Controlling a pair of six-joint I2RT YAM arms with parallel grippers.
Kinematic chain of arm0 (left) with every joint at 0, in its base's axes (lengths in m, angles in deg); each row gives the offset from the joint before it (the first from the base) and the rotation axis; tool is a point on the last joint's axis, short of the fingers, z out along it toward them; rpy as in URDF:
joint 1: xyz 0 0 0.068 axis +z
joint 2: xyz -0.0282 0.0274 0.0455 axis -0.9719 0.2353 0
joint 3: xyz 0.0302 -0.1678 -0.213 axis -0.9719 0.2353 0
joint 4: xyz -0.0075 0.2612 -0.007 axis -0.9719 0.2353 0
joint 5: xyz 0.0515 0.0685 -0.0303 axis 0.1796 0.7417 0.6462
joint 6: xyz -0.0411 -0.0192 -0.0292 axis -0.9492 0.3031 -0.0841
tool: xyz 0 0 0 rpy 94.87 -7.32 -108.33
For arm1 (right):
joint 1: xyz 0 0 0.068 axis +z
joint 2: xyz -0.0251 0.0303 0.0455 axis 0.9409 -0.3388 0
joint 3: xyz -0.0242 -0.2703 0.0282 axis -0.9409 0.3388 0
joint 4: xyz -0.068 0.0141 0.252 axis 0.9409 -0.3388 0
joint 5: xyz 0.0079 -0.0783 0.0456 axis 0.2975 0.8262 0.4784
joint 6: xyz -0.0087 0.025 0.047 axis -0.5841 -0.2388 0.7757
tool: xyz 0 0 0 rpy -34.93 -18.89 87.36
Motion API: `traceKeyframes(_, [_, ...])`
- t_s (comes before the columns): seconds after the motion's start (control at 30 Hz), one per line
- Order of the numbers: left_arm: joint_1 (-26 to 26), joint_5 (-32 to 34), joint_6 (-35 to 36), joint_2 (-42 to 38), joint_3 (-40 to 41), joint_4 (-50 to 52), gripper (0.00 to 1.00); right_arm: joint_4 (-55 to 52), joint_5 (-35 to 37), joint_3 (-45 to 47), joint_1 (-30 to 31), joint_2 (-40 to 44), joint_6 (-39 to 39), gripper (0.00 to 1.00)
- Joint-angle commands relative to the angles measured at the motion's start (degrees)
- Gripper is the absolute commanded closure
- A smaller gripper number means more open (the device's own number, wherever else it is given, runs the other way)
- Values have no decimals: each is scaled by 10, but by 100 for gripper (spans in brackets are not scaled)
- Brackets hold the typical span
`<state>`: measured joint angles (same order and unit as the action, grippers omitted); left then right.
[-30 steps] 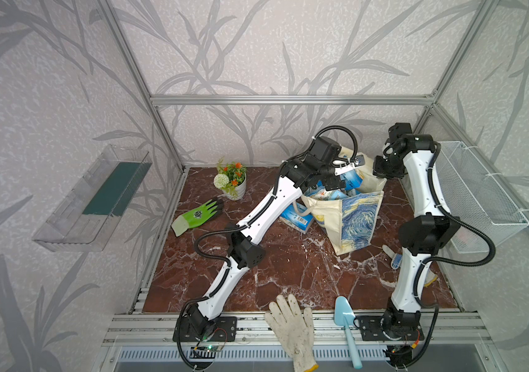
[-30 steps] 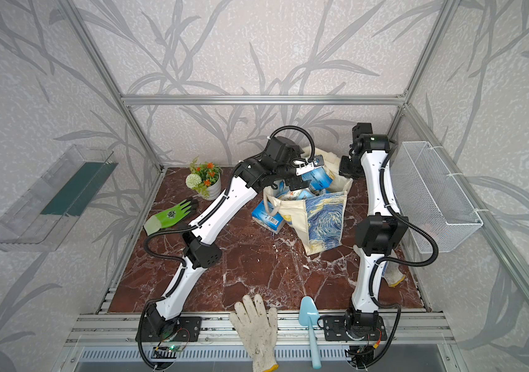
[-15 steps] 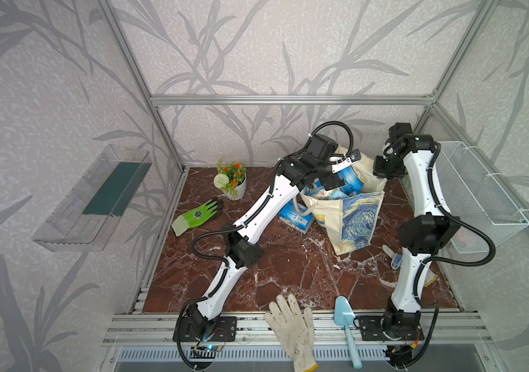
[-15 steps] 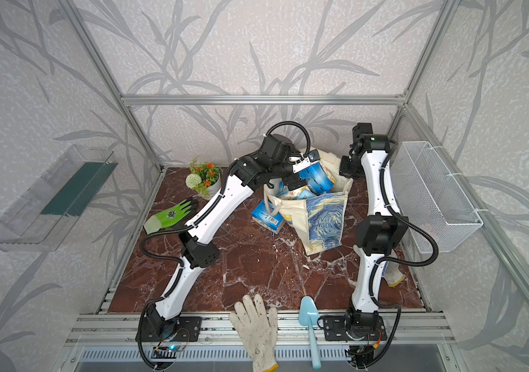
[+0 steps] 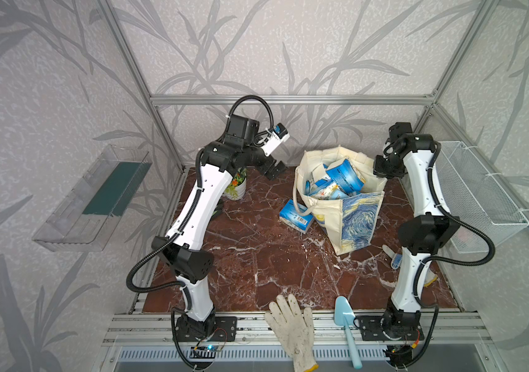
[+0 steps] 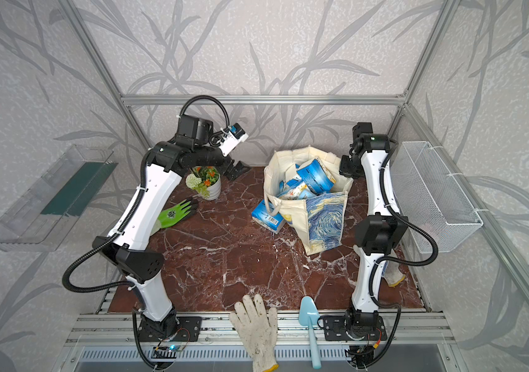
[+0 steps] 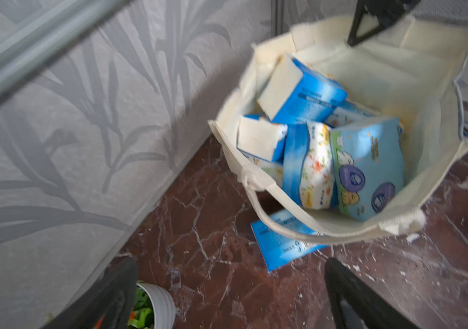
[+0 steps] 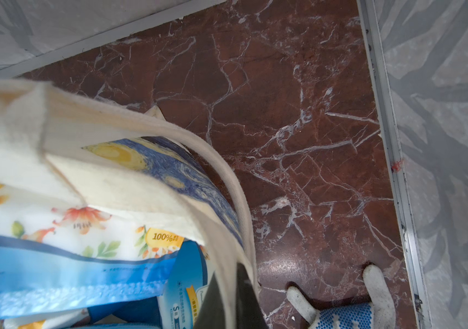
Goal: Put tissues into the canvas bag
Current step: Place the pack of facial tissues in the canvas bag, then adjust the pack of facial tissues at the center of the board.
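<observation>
The canvas bag (image 5: 353, 219) (image 6: 324, 219) stands open at the back right of the marble floor. Several blue-and-white tissues (image 5: 343, 175) (image 6: 314, 177) (image 7: 366, 168) (image 8: 56, 256) are piled inside it. One more tissue pack (image 5: 295, 215) (image 6: 266, 215) (image 7: 281, 245) lies flat on the floor against the bag's left side, under a handle loop. My left gripper (image 5: 274, 169) (image 6: 237, 169) (image 7: 230, 270) hangs open and empty left of the bag, near the flower pot. My right gripper (image 5: 382, 167) (image 6: 347, 167) (image 8: 234, 284) is shut on the bag's right rim (image 8: 130, 182).
A white pot of flowers (image 5: 236, 188) (image 6: 207, 186) stands at the back left, with a green glove (image 6: 176, 214) in front of it. A white glove (image 5: 290, 325) and blue trowel (image 5: 347, 322) lie at the front edge. A dotted glove (image 8: 349, 313) lies beside the right arm. A wire basket (image 5: 478, 193) hangs on the right wall.
My left arm has drawn back to the left, away from the bag's mouth. The blue pack that was at its jaws now lies on top of the pile. The right arm has not moved.
</observation>
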<state>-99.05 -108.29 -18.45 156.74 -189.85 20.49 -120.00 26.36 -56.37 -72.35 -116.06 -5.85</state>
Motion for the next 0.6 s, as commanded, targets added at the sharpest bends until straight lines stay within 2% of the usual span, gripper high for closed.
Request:
traceKeyframes(0.0, [-8,-42,108,-35,143,-12,0,-5,-7,-20,1,-11,3,89])
traceKeyframes(0.07, [-8,-35,144,-47,209,-37,0,-8,-6,-23,1,-11,2,89])
traceKeyframes(0.13, [-7,-36,154,-41,235,-40,0,-12,-5,-28,1,-12,1,88])
traceKeyframes(0.17, [-3,-49,158,-35,242,-39,0,-14,-5,-31,1,-13,0,88])
traceKeyframes(0.23, [4,-77,216,-19,247,-19,0,-15,-2,-36,1,-14,-2,87])
traceKeyframes(0.27, [4,-70,236,-9,253,-22,0,-16,-1,-38,1,-13,-2,87])
traceKeyframes(0.33, [7,-62,247,11,263,-40,0,-17,1,-36,1,-12,-2,87])
traceKeyframes(0.57, [16,-114,277,84,258,-82,0,-14,2,-36,1,-10,-3,84])
